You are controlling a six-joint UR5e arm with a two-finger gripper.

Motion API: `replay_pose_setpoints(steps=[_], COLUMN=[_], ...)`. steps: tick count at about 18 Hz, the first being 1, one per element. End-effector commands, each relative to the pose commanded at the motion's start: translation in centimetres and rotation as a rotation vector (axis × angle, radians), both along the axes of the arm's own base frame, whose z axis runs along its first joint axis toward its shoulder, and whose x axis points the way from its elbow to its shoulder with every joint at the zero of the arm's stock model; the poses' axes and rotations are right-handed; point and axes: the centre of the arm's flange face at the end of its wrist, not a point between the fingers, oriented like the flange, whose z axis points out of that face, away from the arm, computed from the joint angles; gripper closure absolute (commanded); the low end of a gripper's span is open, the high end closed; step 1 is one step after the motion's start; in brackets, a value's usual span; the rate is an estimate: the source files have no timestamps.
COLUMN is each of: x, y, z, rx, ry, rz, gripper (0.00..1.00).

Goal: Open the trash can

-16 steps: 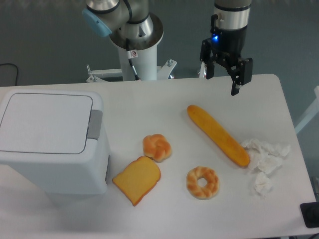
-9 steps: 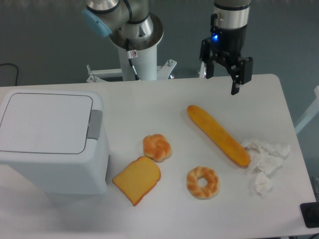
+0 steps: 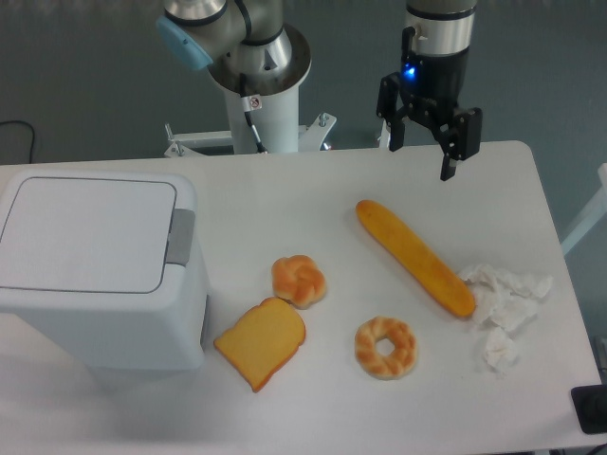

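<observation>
The trash can [image 3: 100,270] sits at the left end of the white surface [image 3: 285,190], its flat lid down and the grey push tab on the lid's right edge facing the bread. Nothing touches it.

Well away from the trash can, over the far right part of the surface, the gripper [image 3: 424,154] hangs in the air with its fingers [image 3: 449,152] spread apart and nothing between them. A blue light glows on its body. Compared with a moment ago it has barely changed: the near finger looks a hair further left, and that is all I can make out.

Everything else lies where it lay before. Just right of the trash can's lower corner is a slice of toast [image 3: 262,341], and a small round bun [image 3: 299,281] sits just beyond it, close but apart. Further right of the trash can is a ring-shaped roll [image 3: 385,347]. A long baguette [image 3: 414,257] runs diagonally below the gripper, and its lower end touches a heap of crumpled white paper [image 3: 503,308] at the edge farthest from the trash can.
</observation>
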Motion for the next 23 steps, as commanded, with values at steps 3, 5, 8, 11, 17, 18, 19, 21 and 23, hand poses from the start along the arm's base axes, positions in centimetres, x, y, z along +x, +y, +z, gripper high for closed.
replay_pose_setpoints(steps=[3,5,8,11,17,18,19,21,23], x=[-0.1,-0.1,0.1,0.2,0.7,0.8,0.8,0.7,0.8], y=[0.1,0.1,0.5,0.8,1.6,1.7,1.6,1.7,1.7], z=[-0.1,0.0,0.1,0.3,0.4,0.4,0.5,0.6,0.6], rx=[0.014,0.017,0.018,0.021,0.031,0.034,0.039,0.046,0.048], ry=[-0.026,-0.028,-0.027,-0.029,-0.041,-0.047,-0.052,-0.047,-0.047], rz=[0.073,0.084,0.077,0.080,0.094,0.112,0.131,0.145,0.146], gripper=[0.00,0.00,0.00,0.00,0.00,0.00,0.00,0.00,0.00])
